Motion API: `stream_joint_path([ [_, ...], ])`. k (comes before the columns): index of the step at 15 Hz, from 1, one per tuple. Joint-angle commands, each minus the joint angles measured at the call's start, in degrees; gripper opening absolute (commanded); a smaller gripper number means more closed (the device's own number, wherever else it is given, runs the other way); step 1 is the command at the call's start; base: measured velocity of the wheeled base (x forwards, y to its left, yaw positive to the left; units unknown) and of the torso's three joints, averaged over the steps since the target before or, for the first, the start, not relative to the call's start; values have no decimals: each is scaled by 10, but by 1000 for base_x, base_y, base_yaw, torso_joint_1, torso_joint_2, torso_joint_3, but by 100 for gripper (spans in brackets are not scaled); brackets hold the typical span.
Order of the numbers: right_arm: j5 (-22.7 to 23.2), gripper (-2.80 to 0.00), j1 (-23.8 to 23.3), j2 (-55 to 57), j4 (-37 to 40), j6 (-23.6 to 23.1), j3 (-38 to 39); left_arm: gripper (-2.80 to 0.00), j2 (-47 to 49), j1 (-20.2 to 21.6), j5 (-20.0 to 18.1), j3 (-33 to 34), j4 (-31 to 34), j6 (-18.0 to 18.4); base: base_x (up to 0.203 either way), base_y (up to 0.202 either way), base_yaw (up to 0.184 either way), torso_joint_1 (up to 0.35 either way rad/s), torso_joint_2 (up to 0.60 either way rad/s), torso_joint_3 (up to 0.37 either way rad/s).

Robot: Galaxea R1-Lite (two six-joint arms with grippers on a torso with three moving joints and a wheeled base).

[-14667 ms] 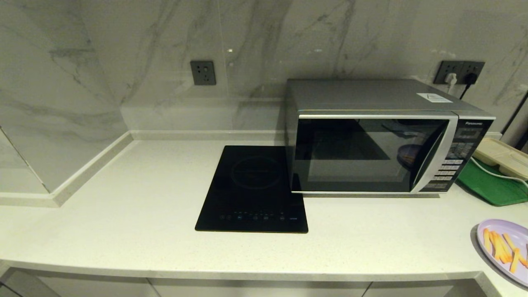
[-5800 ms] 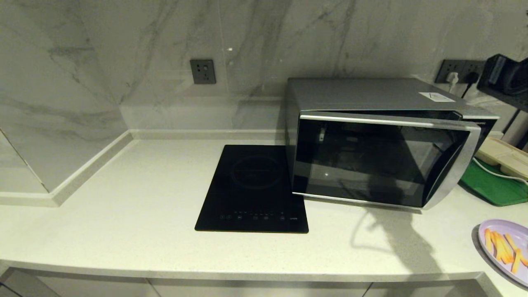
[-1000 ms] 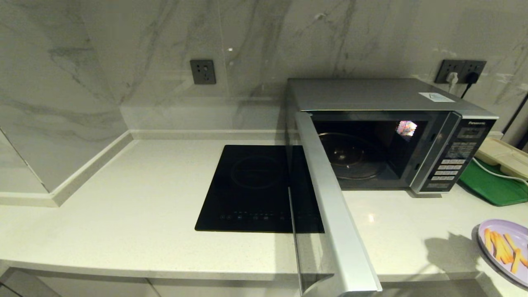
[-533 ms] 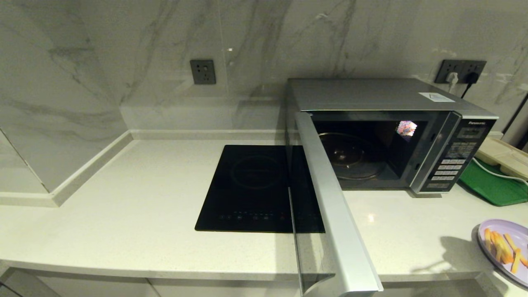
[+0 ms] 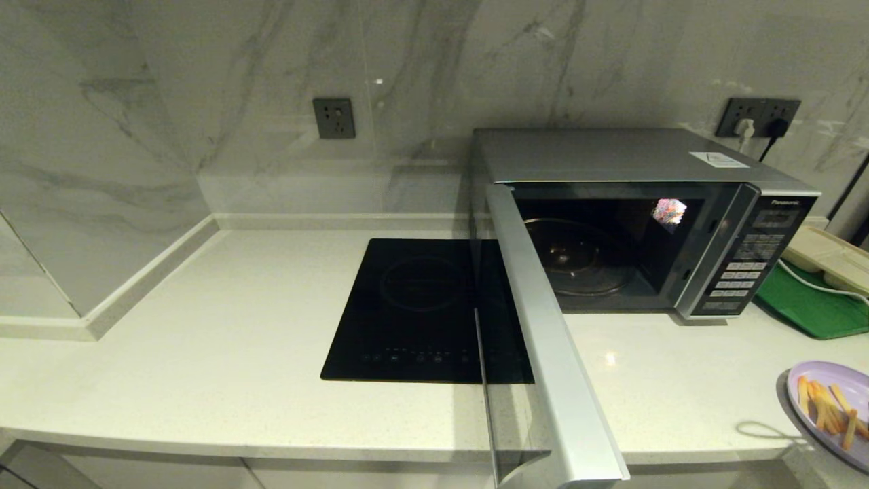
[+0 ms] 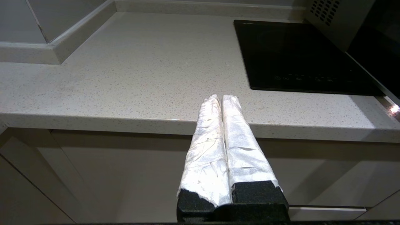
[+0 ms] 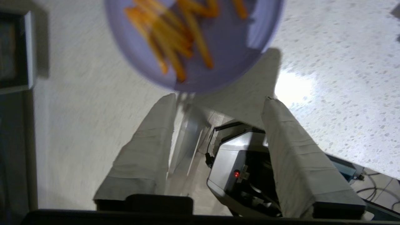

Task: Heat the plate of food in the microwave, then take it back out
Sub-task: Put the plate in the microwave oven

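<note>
The plate of food is a small lavender plate with orange sticks, and it lies at the counter's right front corner. The silver microwave stands at the back right. Its door is swung wide open toward me, and the glass turntable inside is bare. Neither arm shows in the head view. In the right wrist view my right gripper is open and holds nothing. It hangs off the counter's edge, with the plate just beyond its fingertips. My left gripper is shut and parked higher than the counter, just out past its front edge.
A flat black cooktop lies left of the microwave, partly behind the open door. A green tray carrying a beige compartment tray with a white cable sits right of the microwave. Marble walls close the back and left.
The microwave door, shut in the earliest frame, now stands wide open. Over the last second the shadow beside the plate has slid right and shrunk to a thin outline.
</note>
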Motion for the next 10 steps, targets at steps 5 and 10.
stream_joint_path([
  [5, -5, 0, -93, 143, -143, 16, 86, -280, 0, 0, 0, 0, 0, 0, 0, 0, 0, 0, 0, 0],
  [10, -4, 0, -120, 183, -187, 13, 99, -280, 0, 0, 0, 0, 0, -1, 0, 0, 0, 0, 0, 0],
])
